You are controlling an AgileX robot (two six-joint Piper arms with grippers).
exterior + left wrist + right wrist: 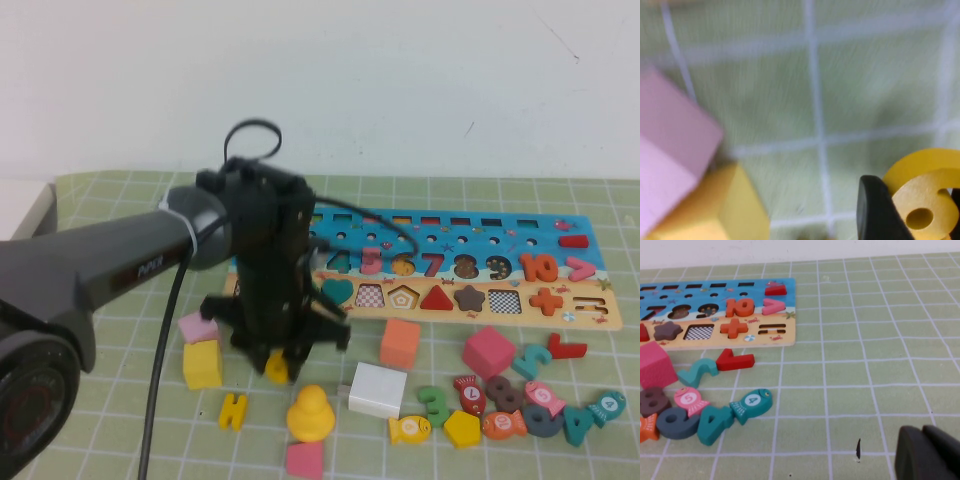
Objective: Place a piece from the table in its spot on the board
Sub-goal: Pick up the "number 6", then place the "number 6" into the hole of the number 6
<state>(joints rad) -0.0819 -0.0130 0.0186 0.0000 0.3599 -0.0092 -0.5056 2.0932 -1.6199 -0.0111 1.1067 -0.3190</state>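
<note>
The left gripper (277, 362) hangs straight down over the tabletop (120, 420), well in from its left edge and just in front of the board (600, 312), with its tips at the yellow numeral 6 (277, 368). In the left wrist view the 6 (922, 200) sits between the two dark fingers (877, 210), one finger against its side; the jaws stand a little apart around the piece, holding it. The 6 is up off the mat, just right of a yellow cube (203, 364) that has a pink block (197, 327) touching its far side. Nearer the front edge lie a yellow letter H (233, 410), a yellow duck (310, 413) and a pink square piece (304, 459), with a white block (378, 389) and an orange block (400, 342) to the right of the gripper. The board lies along the far middle of the mat, its blue part carrying coloured numerals and its tan strip carrying shapes. A cluster of loose numerals and fish pieces (520, 405) lies in front of the board's right end. The right gripper (930, 455) shows only in its own wrist view, well above bare mat towards the right edge of the tabletop, its dark fingertips pressed together with nothing between them.
</note>
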